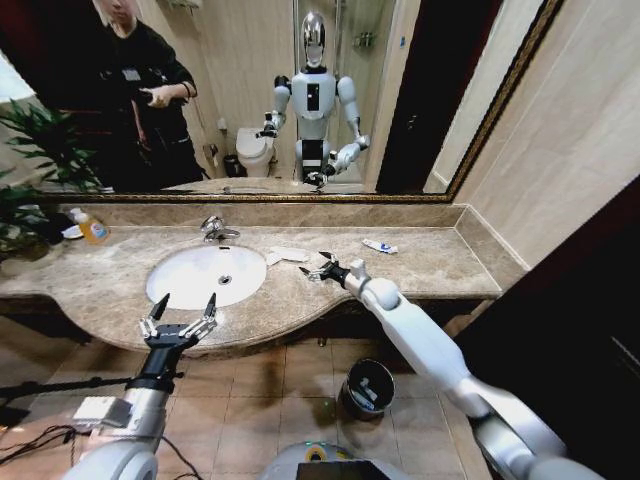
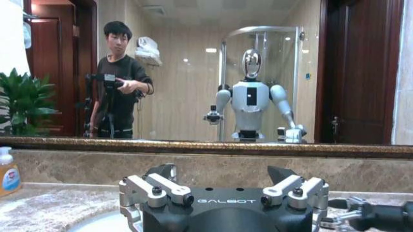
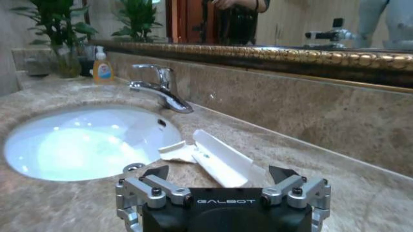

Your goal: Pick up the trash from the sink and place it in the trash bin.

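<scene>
The right gripper is held low over the counter just beside the sink, its jaws apart and empty. Directly ahead of the jaws, close in, a flat white strip of paper lies on the marble, with a smaller crumpled piece touching its far end on the sink side. The strip's long axis runs obliquely, from just before the jaws away toward the backsplash, so it is more nearly in line with the gripper's reach than across the gap between the jaws; a wrist turn is judged unnecessary before closing. A small tube lies farther off along the counter, beyond the jaws on the side away from the sink. The left gripper is parked at the counter's front edge before the sink, jaws wide apart, well away from the paper, so the right arm is the nearer. The bin stands on the floor below, under the right forearm.
</scene>
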`<state>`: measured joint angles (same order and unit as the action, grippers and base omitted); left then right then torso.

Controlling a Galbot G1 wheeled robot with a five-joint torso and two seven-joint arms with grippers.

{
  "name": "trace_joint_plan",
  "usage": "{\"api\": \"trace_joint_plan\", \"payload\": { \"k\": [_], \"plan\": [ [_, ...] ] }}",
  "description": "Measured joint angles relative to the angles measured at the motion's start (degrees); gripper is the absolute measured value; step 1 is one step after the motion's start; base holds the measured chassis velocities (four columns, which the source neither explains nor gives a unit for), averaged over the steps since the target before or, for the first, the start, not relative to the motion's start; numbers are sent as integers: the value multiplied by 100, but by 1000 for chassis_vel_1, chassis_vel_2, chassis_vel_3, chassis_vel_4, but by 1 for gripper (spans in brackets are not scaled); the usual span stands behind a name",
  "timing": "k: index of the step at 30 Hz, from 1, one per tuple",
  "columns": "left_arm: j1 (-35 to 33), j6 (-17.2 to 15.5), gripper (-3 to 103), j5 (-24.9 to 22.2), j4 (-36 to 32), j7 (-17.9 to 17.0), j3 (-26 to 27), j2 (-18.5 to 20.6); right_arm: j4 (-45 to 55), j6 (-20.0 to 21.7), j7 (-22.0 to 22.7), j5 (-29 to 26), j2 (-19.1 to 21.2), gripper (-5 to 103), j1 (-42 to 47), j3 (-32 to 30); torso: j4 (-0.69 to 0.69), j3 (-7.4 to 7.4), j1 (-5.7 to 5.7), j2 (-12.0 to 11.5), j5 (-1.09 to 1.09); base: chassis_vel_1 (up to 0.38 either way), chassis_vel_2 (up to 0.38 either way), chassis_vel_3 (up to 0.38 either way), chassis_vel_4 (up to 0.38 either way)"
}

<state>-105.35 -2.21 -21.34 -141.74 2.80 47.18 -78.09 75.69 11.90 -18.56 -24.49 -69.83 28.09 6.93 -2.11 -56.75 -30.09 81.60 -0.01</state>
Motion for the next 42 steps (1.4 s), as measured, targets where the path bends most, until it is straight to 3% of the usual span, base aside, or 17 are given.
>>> {"api": "trace_joint_plan", "payload": {
  "k": [17, 20, 23, 25, 27, 29, 32, 34, 35, 38, 40, 42],
  "plan": [
    [0, 0, 100, 0, 0, 0, 0, 0, -1504, 5, 7, -1, -572, 97, -962, 291, 0, 0, 0, 0, -1, 0, 0, 0, 0],
    [0, 0, 100, 0, 0, 0, 0, 0, -1634, 15, 0, 2, -637, 89, -1021, 294, 0, 0, 0, 0, -1, 0, 0, 0, 0],
    [0, 0, 100, 0, 0, 0, 0, 0, -1724, 16, -16, 31, -678, 73, -1030, 294, 0, 0, 0, 0, 0, 0, 0, 0, 0],
    [0, 0, 100, 0, 0, 0, 0, 0, -1740, 16, -25, 54, -679, 73, -1027, 293, 0, 0, 0, 0, 0, 0, 0, 0, 0],
    [0, 0, 100, 0, 0, 0, 0, 0, -1768, 8, -51, 129, -661, 57, -980, 290, 0, 0, 0, 0, 1, 0, 0, 0, 0],
    [0, 0, 100, 0, 0, 0, 0, 0, -1769, 1, -56, 142, -652, 57, -961, 287, 0, 0, 0, 0, 1, 0, 0, 0, 0],
    [0, 0, 100, 0, 0, 0, 0, 0, -1761, -25, -58, 179, -619, 41, -892, 267, 0, 0, 0, 0, 1, 0, 0, 0, 0],
    [0, 0, 100, 0, 0, 0, 0, 0, -1759, -29, -58, 181, -617, 41, -886, 265, 0, 0, 0, 0, 1, 0, 0, 0, 0],
    [0, 0, 100, 0, 0, 0, 0, 0, -1743, -60, -42, 195, -606, 29, -855, 249, 0, 1, 0, 0, 1, 0, 0, 0, 0],
    [0, 0, 100, 0, 0, 0, 0, 0, -1729, -103, -21, 202, -603, 24, -829, 238, 0, 1, 0, 1, 1, 0, 0, 0, 0],
    [0, 0, 100, 0, 0, 0, 0, 0, -1674, -145, 25, 203, -588, 13, -783, 220, 0, 1, 0, 1, 1, 0, 0, 0, 0],
    [0, 0, 100, 0, 0, 0, 0, 0, -1644, -156, 44, 202, -581, 13, -760, 212, 0, 0, 0, 1, 1, 0, 0, 0, 0]
  ]
}}
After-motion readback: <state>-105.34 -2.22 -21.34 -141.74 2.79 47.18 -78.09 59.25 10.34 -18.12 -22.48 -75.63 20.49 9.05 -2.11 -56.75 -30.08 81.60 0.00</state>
